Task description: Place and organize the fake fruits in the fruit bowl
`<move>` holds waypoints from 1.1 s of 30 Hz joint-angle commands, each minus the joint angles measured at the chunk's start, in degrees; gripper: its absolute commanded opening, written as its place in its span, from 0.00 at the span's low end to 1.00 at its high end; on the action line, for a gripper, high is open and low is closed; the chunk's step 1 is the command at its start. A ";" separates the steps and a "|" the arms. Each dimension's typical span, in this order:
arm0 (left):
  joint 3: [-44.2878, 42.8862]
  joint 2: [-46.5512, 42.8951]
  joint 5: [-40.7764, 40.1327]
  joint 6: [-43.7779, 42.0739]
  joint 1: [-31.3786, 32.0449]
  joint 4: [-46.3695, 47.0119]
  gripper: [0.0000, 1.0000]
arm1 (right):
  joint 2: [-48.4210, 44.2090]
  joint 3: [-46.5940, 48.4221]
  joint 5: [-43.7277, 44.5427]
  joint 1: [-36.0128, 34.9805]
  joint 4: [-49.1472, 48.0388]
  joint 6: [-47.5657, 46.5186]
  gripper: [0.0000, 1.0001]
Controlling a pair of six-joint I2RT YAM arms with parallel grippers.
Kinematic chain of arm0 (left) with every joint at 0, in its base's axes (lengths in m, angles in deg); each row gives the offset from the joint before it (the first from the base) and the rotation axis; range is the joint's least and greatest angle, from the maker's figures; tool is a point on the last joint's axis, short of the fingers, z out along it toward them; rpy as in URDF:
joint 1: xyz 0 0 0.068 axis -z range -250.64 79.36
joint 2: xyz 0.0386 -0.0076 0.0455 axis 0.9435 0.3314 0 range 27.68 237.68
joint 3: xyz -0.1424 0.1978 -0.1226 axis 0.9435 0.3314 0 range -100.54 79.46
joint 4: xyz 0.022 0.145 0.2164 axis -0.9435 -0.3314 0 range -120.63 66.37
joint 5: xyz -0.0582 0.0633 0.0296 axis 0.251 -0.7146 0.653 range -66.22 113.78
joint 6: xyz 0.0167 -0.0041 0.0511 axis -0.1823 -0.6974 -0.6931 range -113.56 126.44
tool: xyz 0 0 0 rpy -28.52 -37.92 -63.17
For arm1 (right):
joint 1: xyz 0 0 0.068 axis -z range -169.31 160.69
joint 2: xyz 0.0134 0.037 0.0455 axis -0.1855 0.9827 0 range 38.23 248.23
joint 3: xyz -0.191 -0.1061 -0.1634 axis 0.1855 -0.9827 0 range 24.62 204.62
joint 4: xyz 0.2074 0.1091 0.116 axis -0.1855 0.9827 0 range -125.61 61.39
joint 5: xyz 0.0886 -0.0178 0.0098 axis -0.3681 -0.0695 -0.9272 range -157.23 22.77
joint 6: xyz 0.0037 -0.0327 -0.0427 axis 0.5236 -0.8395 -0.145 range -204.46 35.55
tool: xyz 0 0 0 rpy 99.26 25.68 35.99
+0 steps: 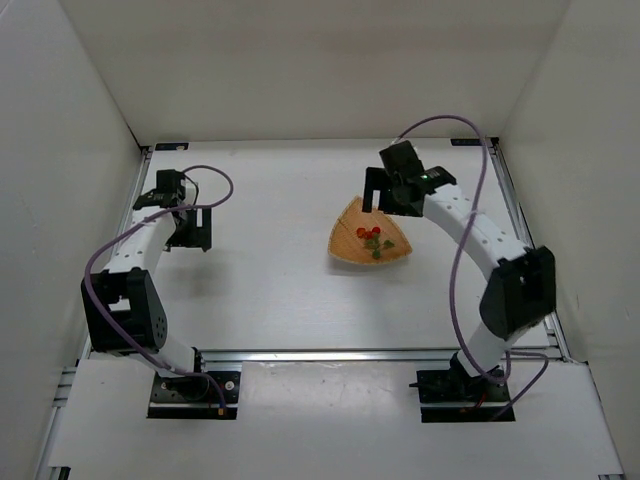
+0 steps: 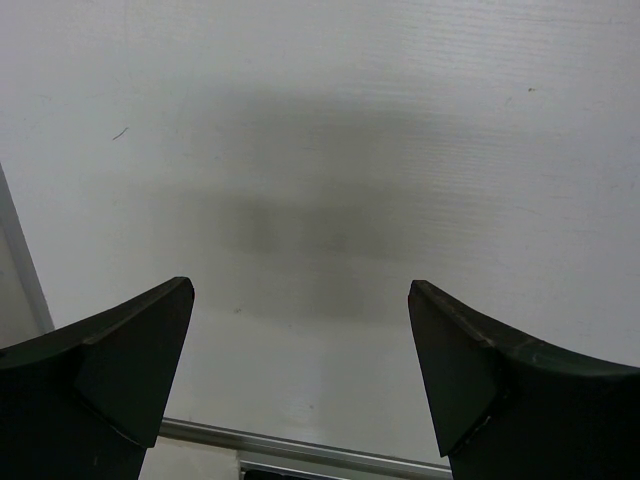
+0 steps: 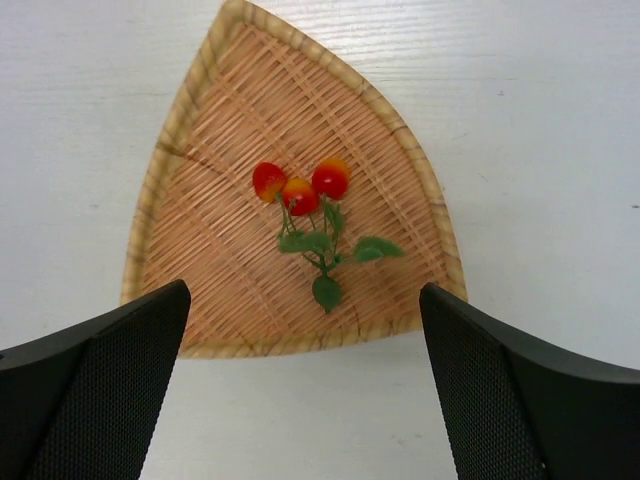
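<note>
The woven tan fruit bowl [image 1: 345,245] lies right of the table's middle; the right wrist view shows its rim [image 3: 300,345] as a rounded triangle. A cluster of red berries [image 3: 300,187] on a green leafy stem [image 3: 325,250] lies inside it, also seen from above [image 1: 371,238]. I see no separate single orange-red fruit. My right gripper [image 1: 385,195] hovers over the bowl's far edge, open and empty [image 3: 300,340]. My left gripper [image 1: 190,222] is at the far left, open and empty over bare table [image 2: 300,340].
White walls close the table on three sides. An aluminium rail [image 1: 330,355] runs along the near edge, and a rail also shows in the left wrist view [image 2: 300,450]. The right arm's purple cable [image 1: 455,250] loops over the table beside the bowl.
</note>
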 commanded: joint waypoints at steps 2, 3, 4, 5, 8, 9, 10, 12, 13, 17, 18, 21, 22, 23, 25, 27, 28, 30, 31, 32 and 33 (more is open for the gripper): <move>0.25 -3.44 0.92 0.52 -1.33 0.33 1.00 | -14.90 -6.59 0.84 3.37 0.68 1.35 1.00; 0.25 -3.44 0.92 0.52 -1.85 0.33 1.00 | -19.53 -9.24 -0.30 5.73 0.68 2.22 1.00; 0.25 -3.44 1.44 0.52 -1.86 0.33 1.00 | -21.84 -11.96 -2.05 7.06 0.68 3.10 1.00; 0.25 -3.44 1.44 0.52 -2.46 0.33 1.00 | -24.12 -14.78 -2.59 9.85 0.68 3.63 1.00; 0.78 -3.44 1.97 0.52 -3.70 0.33 1.00 | -34.30 -25.59 -3.90 16.26 2.00 5.40 1.00; 0.78 -3.44 1.97 0.52 -4.40 0.33 1.00 | -36.17 -28.05 -4.43 17.95 2.70 6.18 1.00; 0.78 -3.44 1.97 0.52 -4.40 0.33 1.00 | -38.02 -32.86 -4.44 19.45 2.71 6.19 1.00; 0.78 -3.96 1.97 0.52 -4.93 0.33 1.00 | -43.03 -37.02 -5.66 23.23 2.71 6.19 1.00; 0.78 -3.96 1.97 0.52 -5.45 0.33 1.00 | -44.35 -38.78 -6.28 24.20 2.71 6.19 1.00; 0.78 -3.96 1.97 0.52 -5.46 -0.20 1.00 | -48.57 -44.07 -7.51 26.76 2.71 6.71 1.00; 0.78 -4.49 1.97 0.52 -5.46 -0.72 1.00 | -48.58 -44.68 -7.51 26.76 2.71 6.71 1.00; 0.78 -5.19 1.97 0.52 -5.46 -0.73 1.00 | -48.06 -44.69 -7.51 26.76 2.71 6.71 1.00; 0.78 -5.19 1.97 0.52 -5.46 -1.25 1.00 | -48.05 -44.08 -7.51 26.76 2.71 6.71 1.00; 0.78 -5.72 1.97 0.52 -5.46 -1.25 1.00 | -47.53 -43.46 -7.51 26.76 2.71 6.71 1.00; 0.78 -6.24 1.97 0.52 -5.46 -1.25 1.00 | -46.92 -42.93 -7.51 26.76 2.71 6.71 1.00; 0.78 -6.25 1.97 0.52 -5.46 -1.25 1.00 | -46.91 -42.93 -7.51 26.76 2.71 6.71 1.00; 1.30 -6.86 1.97 0.52 -5.46 -1.25 1.00 | -46.91 -42.93 -7.51 26.76 2.71 6.71 1.00; 1.31 -6.86 1.45 -0.01 -5.46 -1.25 1.00 | -46.91 -42.93 -7.51 26.76 2.71 6.71 1.00; 1.31 -7.39 1.44 -0.01 -5.46 -1.25 1.00 | -46.91 -42.93 -7.51 26.76 2.71 6.71 1.00; 1.31 -7.39 1.44 -0.01 -5.46 -1.25 1.00 | -46.91 -42.93 -7.51 26.76 2.71 6.71 1.00; 1.31 -7.39 1.44 -0.01 -5.46 -1.25 1.00 | -46.91 -42.93 -7.51 26.76 2.71 6.71 1.00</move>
